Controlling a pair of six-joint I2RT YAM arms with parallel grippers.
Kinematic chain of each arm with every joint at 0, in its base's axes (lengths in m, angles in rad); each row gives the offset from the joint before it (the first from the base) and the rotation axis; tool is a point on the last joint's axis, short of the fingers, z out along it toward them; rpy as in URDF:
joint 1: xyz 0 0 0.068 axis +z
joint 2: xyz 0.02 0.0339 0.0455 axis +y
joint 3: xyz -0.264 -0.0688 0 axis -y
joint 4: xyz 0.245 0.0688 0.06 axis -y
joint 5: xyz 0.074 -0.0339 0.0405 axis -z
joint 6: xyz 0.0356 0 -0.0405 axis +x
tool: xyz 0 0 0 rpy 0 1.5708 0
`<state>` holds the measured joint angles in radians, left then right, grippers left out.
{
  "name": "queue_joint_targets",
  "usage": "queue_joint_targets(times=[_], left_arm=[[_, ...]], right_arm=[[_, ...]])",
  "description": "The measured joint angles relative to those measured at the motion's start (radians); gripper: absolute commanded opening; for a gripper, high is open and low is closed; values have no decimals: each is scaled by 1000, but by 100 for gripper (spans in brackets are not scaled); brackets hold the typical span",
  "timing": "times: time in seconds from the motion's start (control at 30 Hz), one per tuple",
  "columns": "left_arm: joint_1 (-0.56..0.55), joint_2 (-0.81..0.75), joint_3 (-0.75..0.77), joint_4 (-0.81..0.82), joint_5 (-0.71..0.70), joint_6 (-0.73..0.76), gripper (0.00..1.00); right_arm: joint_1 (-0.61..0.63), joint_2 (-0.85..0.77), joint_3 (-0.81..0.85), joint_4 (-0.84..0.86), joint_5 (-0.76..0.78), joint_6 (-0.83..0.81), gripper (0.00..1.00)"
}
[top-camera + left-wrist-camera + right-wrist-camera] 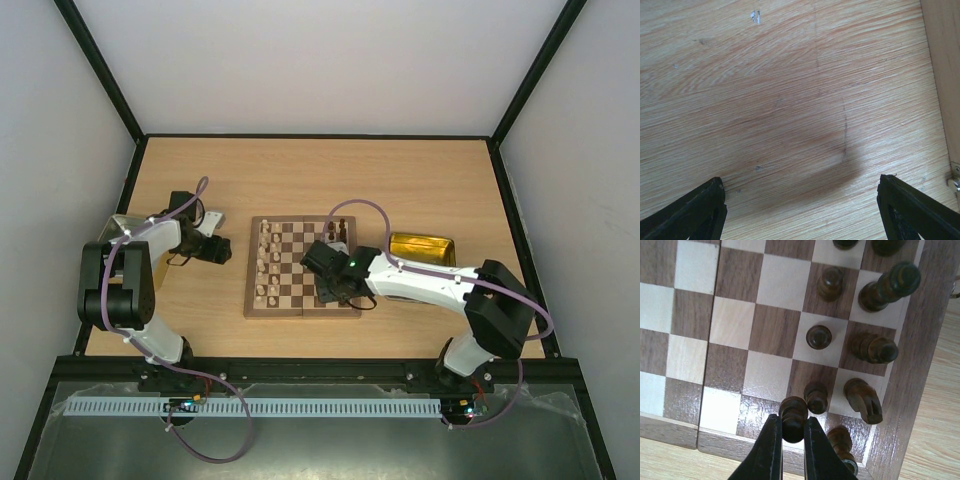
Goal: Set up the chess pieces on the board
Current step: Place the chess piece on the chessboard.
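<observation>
Dark brown pawn [792,410] found upright in the right gripper [792,421], pinched at the head between fingers drawn in close on it. Located over the near edge of the board [765,285], close to its near right corner. Cannot tell whether resting on the board or just clear of it. Noted other dark pieces [875,347] standing in the two rightmost columns, cream pieces [265,262] down the left side.

Judged target: the vacant square in the near row, second column from the right, directly below and a shade right of the held pawn. Neighbouring pawn [816,397] just beyond that square, corner piece [840,445] just right of it. Calls for a short straight lowering, long axis upright, without brushing either neighbour.

Left gripper [800,212] spread wide, holding nothing, over the wooden table [790,75] left of the board and well apart from the work. Right arm plainly the nearer.
</observation>
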<state>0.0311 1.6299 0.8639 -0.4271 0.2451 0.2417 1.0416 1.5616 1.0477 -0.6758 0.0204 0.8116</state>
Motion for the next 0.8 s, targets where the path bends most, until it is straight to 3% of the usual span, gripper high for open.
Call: queue_joint_targets(times=[0.8], left_arm=[[0, 0, 0, 0, 0, 0, 83]], right_arm=[[27, 19, -60, 0, -34, -3, 5]])
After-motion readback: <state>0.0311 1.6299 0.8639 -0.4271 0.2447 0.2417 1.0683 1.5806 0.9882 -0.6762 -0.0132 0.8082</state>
